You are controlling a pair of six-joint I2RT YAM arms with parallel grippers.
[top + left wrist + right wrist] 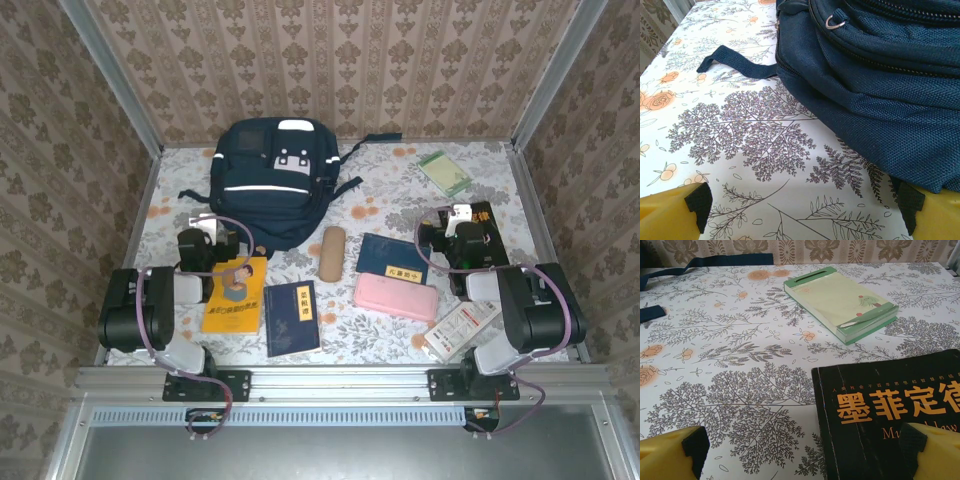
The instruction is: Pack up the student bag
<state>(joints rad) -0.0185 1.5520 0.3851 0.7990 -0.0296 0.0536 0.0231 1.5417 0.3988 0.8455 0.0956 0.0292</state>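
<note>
Student bag (268,185) lies at the back of the worktop (400,190), a little left of centre, apparently zipped. Left fingers (665,212) are spread and empty, just near of it. Right fingers (940,450) are spread and empty at the black book (865,415). Risks: the loose strap (735,65) may snag, and the flat book may slide when pinched.

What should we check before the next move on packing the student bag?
1. left gripper open and empty: ok.
2. right gripper open and empty: ok.
3. student bag unzipped for loading: not ok, zips look shut in the left wrist view.
4. Room inside the bag: cannot tell.
5. black book flat and uncovered, just ahead of the right gripper: ok.
6. loose strap lying clear of the left gripper: ok.
</note>
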